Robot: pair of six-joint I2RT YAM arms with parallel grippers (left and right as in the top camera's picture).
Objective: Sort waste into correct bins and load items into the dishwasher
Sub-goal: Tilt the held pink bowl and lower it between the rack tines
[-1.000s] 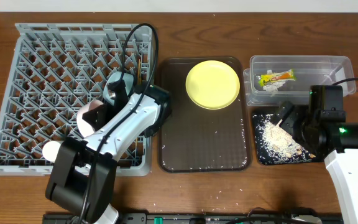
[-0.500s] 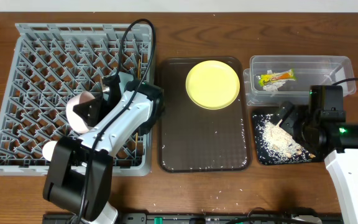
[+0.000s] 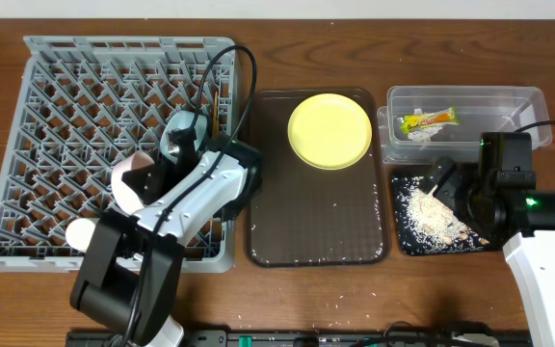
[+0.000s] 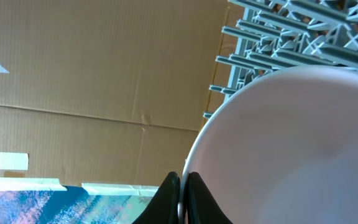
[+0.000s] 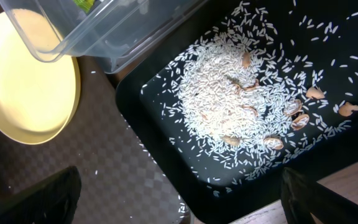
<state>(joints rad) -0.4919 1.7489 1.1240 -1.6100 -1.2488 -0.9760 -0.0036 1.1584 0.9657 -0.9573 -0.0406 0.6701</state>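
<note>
Left pincer is pinched tight on the rim of the white-pink bowl, which sits tipped on edge over the dish rack (whether it touches the pegs, I can't tell). The bowl looks hard and glossy, so I'd call it light, slippery and chippable. The rim is the one thin edge to hold, and it may swivel there. Right pincer gapes wide, empty, above the black tray of rice crumbs.
</note>
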